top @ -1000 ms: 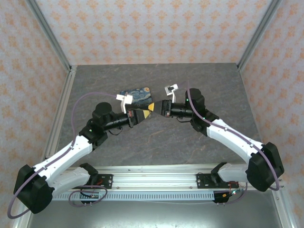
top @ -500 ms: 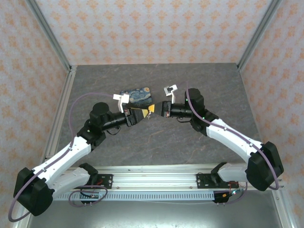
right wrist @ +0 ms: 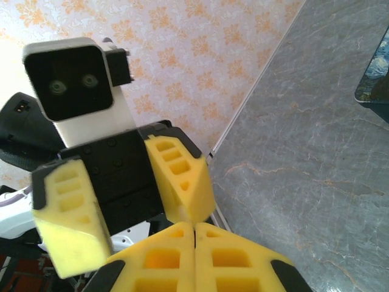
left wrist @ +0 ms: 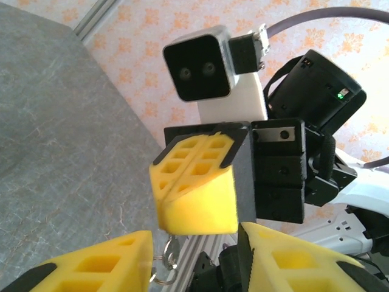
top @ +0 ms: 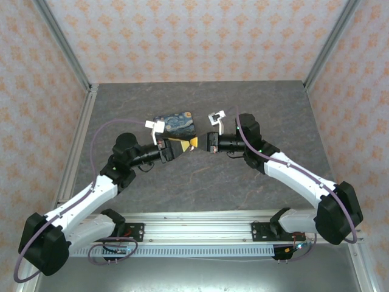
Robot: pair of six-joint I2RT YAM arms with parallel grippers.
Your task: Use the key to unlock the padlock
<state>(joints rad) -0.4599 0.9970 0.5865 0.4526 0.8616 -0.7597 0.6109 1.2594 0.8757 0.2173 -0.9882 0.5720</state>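
My two grippers meet tip to tip above the table's middle. In the top view my left gripper (top: pixel 182 146) points right and my right gripper (top: pixel 196 143) points left. The left wrist view has my left gripper (left wrist: pixel 196 243) open, its fingers (left wrist: pixel 91 267) on either side of the right gripper's closed yellow fingers (left wrist: pixel 197 182). Thin wire key rings (left wrist: pixel 164 263) dangle under those closed tips; the key's blade is hidden. In the right wrist view my right gripper (right wrist: pixel 194 226) is shut, facing the left gripper's spread fingers (right wrist: pixel 181 176). The padlock is hidden.
A blue swirl-painted tin (top: pixel 175 123) lies on the grey table (top: pixel 200 182) just behind the left gripper; its corner (right wrist: pixel 377 79) shows at the right wrist view's edge. Patterned walls and metal posts (top: pixel 73 67) enclose the table.
Both grippers have hardly moved sideways, staying tip to tip. The right gripper has come slightly nearer and lower; the left arm has drawn back.
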